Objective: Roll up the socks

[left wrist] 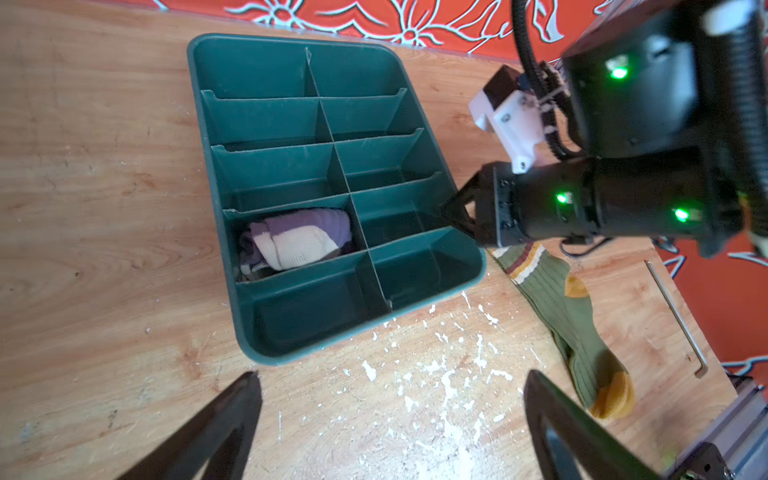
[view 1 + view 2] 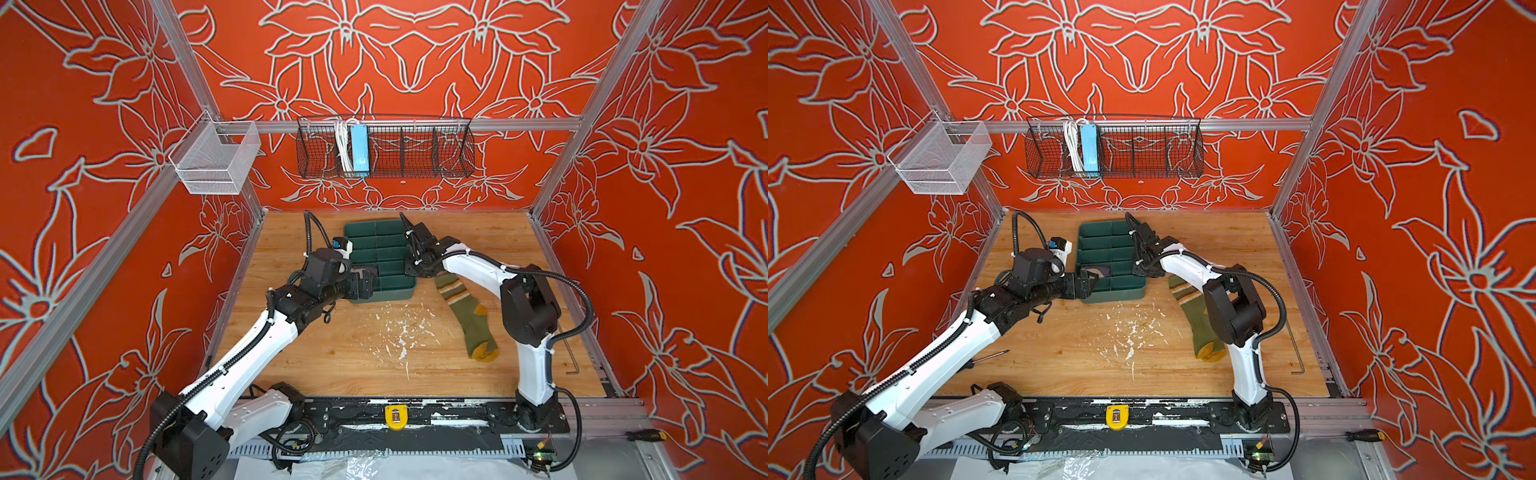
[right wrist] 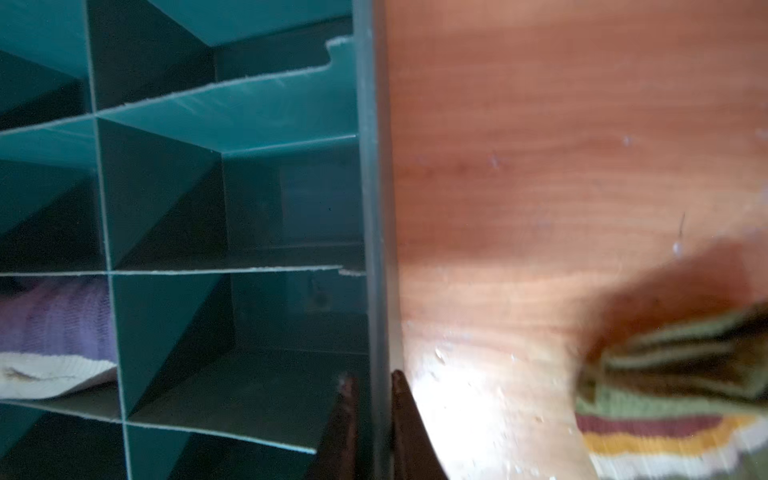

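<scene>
Both right jaws pinch the four-o'clock wall of the green tray (image 3: 376,208), one inside, one outside; the left jaws gape wide above its eight-o'clock corner. The rolled purple sock (image 1: 299,241) sits in a seven-o'clock compartment; the olive sock (image 1: 569,307) lies flat on the desk (image 1: 104,187) at four o'clock.

The tray (image 2: 384,243) is sitting far-centre on the table (image 2: 353,357), the rolled sock (image 1: 297,241) lying in its left column; the flat sock (image 2: 469,316) is lying just right of it.
</scene>
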Available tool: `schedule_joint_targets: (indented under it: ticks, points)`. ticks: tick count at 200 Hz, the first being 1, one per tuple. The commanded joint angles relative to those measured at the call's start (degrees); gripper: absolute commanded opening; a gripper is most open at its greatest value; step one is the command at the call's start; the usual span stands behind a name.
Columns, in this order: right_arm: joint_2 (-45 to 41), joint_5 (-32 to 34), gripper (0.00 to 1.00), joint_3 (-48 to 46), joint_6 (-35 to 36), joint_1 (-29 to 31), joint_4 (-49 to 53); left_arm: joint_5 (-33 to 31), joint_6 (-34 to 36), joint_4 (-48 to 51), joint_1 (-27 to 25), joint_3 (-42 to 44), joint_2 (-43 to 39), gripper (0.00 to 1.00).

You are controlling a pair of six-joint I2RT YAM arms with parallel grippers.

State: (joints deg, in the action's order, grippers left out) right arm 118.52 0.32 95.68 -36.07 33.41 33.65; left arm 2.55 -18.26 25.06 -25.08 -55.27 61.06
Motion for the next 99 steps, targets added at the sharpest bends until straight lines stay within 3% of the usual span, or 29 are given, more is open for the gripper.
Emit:
schedule_joint_targets:
  ticks: [1, 34, 63, 72, 99]
  points:
    - [5.89, 3.51, 0.04, 8.61, -0.28, -0.58, -0.71, -2.09, 0.95, 3.00, 0.30, -0.26, -4.00, 0.98]
    - [13.87, -0.75, 0.04, 20.83, -0.20, -0.96, -1.62, -6.62, -7.61, -0.38, 0.34, 5.89, -14.12, 0.98]
    - [17.95, -3.64, 0.08, 27.39, -1.44, -1.01, -2.60, -18.57, -24.43, -2.21, 0.56, 15.45, -23.04, 0.98]
    - [17.48, -4.33, 0.19, 27.08, -1.36, -1.06, -3.43, -18.43, -25.44, -4.15, 0.65, 18.58, -26.62, 0.98]
    - [9.87, -5.09, 0.67, 20.49, 1.08, -1.05, -5.44, -16.12, -24.60, -7.27, 0.65, 22.91, -33.78, 0.98]
